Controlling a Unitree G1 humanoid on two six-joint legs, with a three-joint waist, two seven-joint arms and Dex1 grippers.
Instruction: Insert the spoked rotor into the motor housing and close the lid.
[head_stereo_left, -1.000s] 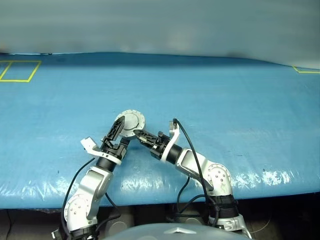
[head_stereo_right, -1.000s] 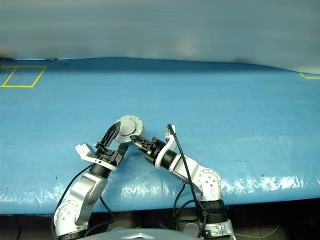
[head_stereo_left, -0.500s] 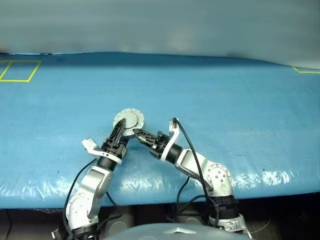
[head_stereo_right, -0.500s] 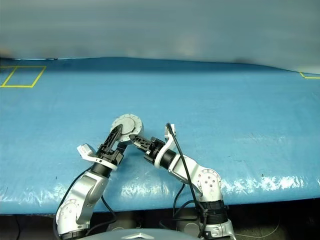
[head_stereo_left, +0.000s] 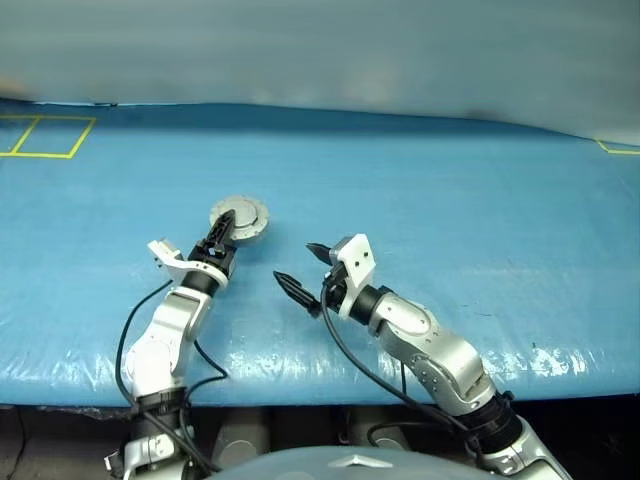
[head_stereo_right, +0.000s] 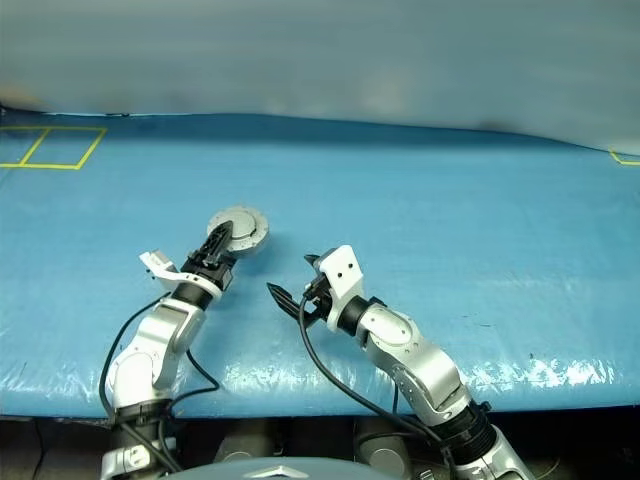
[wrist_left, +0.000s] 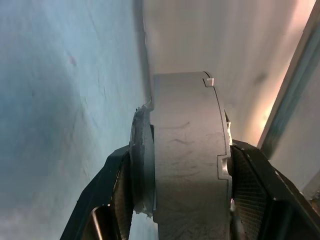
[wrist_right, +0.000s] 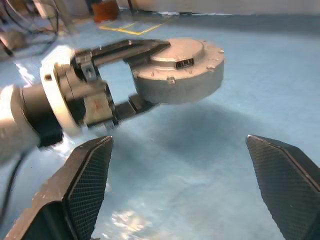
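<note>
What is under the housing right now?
The left hand holds the housing above bare blue table; one finger is beneath it. Its inside is covered by the lid.

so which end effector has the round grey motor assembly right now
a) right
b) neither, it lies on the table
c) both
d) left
d: the left end effector clamps the motor housing top and bottom, held off the blue table, while the right end effector stands open and apart.
</note>
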